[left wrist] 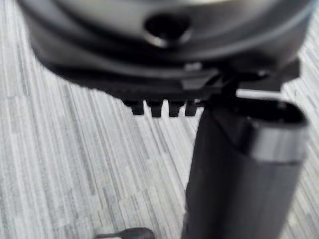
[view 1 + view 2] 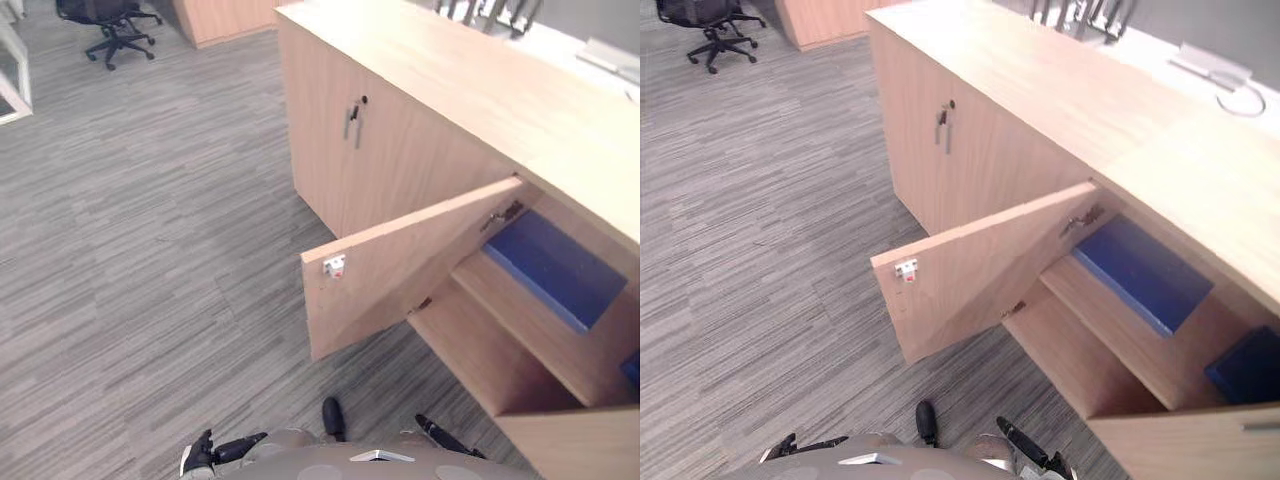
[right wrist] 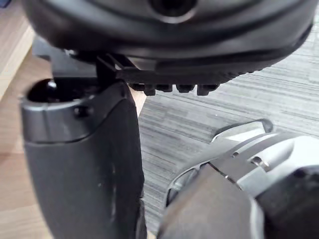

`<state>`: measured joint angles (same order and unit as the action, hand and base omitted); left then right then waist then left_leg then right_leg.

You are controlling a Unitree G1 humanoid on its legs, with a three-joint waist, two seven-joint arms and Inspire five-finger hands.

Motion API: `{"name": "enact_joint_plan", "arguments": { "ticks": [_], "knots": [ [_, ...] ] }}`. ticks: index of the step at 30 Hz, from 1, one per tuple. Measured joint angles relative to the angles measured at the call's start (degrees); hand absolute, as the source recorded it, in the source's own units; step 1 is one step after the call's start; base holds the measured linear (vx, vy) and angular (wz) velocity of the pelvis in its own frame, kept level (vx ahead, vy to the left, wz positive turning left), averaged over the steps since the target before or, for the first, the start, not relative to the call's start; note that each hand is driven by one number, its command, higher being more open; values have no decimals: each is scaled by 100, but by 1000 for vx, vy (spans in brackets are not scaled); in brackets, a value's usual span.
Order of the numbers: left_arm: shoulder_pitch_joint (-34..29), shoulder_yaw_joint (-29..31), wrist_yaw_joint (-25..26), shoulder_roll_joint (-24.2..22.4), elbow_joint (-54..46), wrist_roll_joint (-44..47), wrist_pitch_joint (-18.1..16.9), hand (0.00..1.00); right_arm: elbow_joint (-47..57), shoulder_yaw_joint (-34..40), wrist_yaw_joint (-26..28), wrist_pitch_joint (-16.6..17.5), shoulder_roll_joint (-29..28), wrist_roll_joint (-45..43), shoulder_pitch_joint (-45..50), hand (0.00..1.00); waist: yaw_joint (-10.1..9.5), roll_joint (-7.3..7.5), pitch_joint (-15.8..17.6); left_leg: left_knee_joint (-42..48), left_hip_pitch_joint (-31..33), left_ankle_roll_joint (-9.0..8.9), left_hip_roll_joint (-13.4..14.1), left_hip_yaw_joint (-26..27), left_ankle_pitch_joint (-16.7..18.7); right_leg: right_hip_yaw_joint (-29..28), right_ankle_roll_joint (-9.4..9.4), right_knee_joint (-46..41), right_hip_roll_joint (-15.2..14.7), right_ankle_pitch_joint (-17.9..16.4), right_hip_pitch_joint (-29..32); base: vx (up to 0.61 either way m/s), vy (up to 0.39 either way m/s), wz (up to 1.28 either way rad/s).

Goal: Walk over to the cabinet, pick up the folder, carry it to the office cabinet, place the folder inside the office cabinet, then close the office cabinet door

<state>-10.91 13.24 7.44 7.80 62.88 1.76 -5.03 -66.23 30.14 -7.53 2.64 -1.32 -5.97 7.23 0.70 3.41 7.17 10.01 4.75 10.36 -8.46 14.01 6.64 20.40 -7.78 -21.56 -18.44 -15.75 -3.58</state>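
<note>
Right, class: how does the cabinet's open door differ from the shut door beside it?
The open door stands swung out from the cabinet, while the shut door lies flush with its front. The open door shows its inner face, with a small white catch near the edge. The shut door shows its outer face, with a metal handle. Both are the same pale wood.

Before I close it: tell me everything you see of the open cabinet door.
The open door is a plain light wood-look panel, swung out partway over the grey carpet. A metal hinge holds its upper corner to the cabinet; a small white catch sits at the free upper corner of its inner face. Nothing else touches it.
</note>
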Motion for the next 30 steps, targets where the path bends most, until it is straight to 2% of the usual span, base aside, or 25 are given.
{"name": "enact_joint_plan", "arguments": {
  "ticks": [1, 3, 4, 6, 10, 11, 12, 13, 14, 16, 18, 19, 21, 22, 24, 27, 30],
  "knots": [
    [-13, 85, 77, -35, 79, 37, 88, 100, -83, 3, -5, 2, 69, -1, -16, 100, -54, 22, -25, 28, -67, -163, -12, 21, 50, -117, 2, 241, -18, 62, -2, 75, -4, -19],
    [-147, 94, 57, -236, 71, 67, 103, 100, -142, 12, 25, -62, 119, -130, 39, 100, -42, -155, -208, -489, -252, -369, 71, -63, -130, -108, -13, 913, 357, 103, 14, 44, 20, -9],
    [-157, 65, 23, -232, 70, 69, 103, 100, -145, 2, 25, -55, 125, -128, 51, 100, -44, -172, -223, -630, -305, -434, 79, -79, -198, -112, -14, 1033, 442, 134, 11, 40, -50, 4],
    [-156, 71, 16, -275, 71, 70, 105, 100, -142, -49, 25, -48, 165, -128, 77, 100, -34, -234, -253, -972, -428, -401, 96, -137, -426, -122, 67, 1383, 681, 270, -50, 58, -79, 6],
    [-123, 81, 15, -275, 69, 89, 107, 100, -142, -144, -5, -3, 186, -133, 73, 100, -24, -240, -255, -922, -338, -329, 100, -304, -551, -1, 92, 1611, 776, 398, -155, 58, -67, 24],
    [-76, 80, 21, -273, 67, 110, 109, 100, -144, -192, -18, 28, 203, -132, 67, 100, -24, -241, -241, -776, -268, -370, 103, -367, -523, 57, 141, 1607, 781, 431, -156, 18, -80, 44],
    [-26, 77, 27, -276, 46, 252, 109, 100, -145, -284, -22, 47, 231, -133, 64, 100, -31, -240, -217, -592, -188, -492, 107, -444, -431, 100, 171, 1575, 788, 484, -167, -18, -116, 48],
    [-16, 75, 52, -283, -29, 315, 110, 100, -145, -357, -34, 57, 255, -154, 62, 100, -43, -231, -206, -434, -132, -533, 115, -485, -310, 101, 189, 1553, 792, 675, -189, -45, -98, 31],
    [-7, 81, 62, -293, -69, 316, 108, 100, -143, -366, -36, 57, 259, -171, 51, 100, -53, -229, -203, -374, -124, -499, 130, -451, -255, 98, 177, 1548, 788, 805, -201, -68, -94, 4],
    [-72, 112, 84, -344, -112, 316, 111, 100, -122, -365, -37, 64, 279, -242, 25, 100, -45, -271, -190, -267, -125, -520, 231, -317, -143, 77, 140, 1559, 846, 842, -255, -61, -75, -19],
    [-82, 112, 100, -344, -169, 315, 107, 100, -103, -322, -42, 65, 270, -377, 25, 100, -14, -294, -198, -410, -124, -676, 275, -312, -284, 35, 180, 1560, 877, 838, -142, -54, -73, -16],
    [-77, 113, 102, -347, -179, 315, 104, 100, -101, -271, -41, 64, 265, -387, 18, 100, 5, -267, -218, -504, -132, -681, 273, -326, -355, 36, 191, 1562, 882, 841, -100, -42, -55, -4],
    [-59, 123, 102, -367, -179, 314, 104, 100, -102, -117, -44, 64, 266, -380, -37, 100, 112, -342, -226, -951, -191, -666, 244, -377, -660, 53, 224, 1565, 897, 870, 72, 4, -42, 2],
    [-11, 136, 111, -404, -179, 315, 105, 100, -83, -22, -45, 63, 269, -378, -45, 100, 130, -392, -192, -1265, -329, -653, 216, -401, -828, 56, 178, 1571, 898, 947, 94, 44, -21, 0],
    [23, 153, 116, -448, -190, 314, 106, 100, -45, 105, -53, 56, 260, -373, -21, 100, 136, -440, -185, -1501, -443, -602, 192, -394, -945, 22, 123, 1565, 906, 998, 78, 72, 10, -9],
    [18, 161, 118, -452, -354, 311, 110, 100, 24, 94, -47, 52, 237, -345, -25, 100, 130, -456, -169, -1486, -563, -607, 188, -222, -935, -223, 141, 1522, 885, 1103, 70, 60, 51, -26],
    [171, 229, 99, -445, -715, 299, 114, 100, 303, 22, -38, 30, 155, -315, -13, 100, 118, -367, 43, -1482, -656, -679, 181, 87, -883, -507, 164, 1274, 834, 1120, 226, -24, 99, -55]
  ]
}}
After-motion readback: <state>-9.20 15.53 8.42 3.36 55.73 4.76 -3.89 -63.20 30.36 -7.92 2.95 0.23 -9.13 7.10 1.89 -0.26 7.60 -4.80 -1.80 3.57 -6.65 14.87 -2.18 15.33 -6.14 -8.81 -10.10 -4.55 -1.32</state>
